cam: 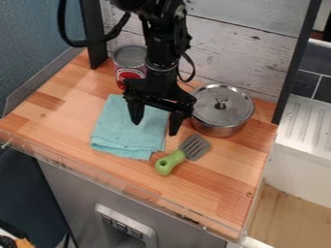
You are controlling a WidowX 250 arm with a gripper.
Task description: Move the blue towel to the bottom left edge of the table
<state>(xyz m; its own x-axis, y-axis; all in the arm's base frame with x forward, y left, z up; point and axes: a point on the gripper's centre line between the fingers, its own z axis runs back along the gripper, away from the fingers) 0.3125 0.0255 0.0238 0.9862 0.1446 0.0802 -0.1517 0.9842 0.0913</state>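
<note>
My gripper (155,127) hangs over the right part of the blue towel, its two fingers spread apart with nothing held between them. The light blue towel (119,131) lies folded and flat on the wooden table (58,114), left of centre. Its upper right part is hidden behind the gripper. Whether the fingertips touch the cloth, I cannot tell.
Right of the gripper stands a lidded metal pot (223,109). A spatula with a green handle (169,162) lies just right of the towel's lower corner. Behind the towel is a can (130,65). A clear low rim (116,179) runs along the front edge.
</note>
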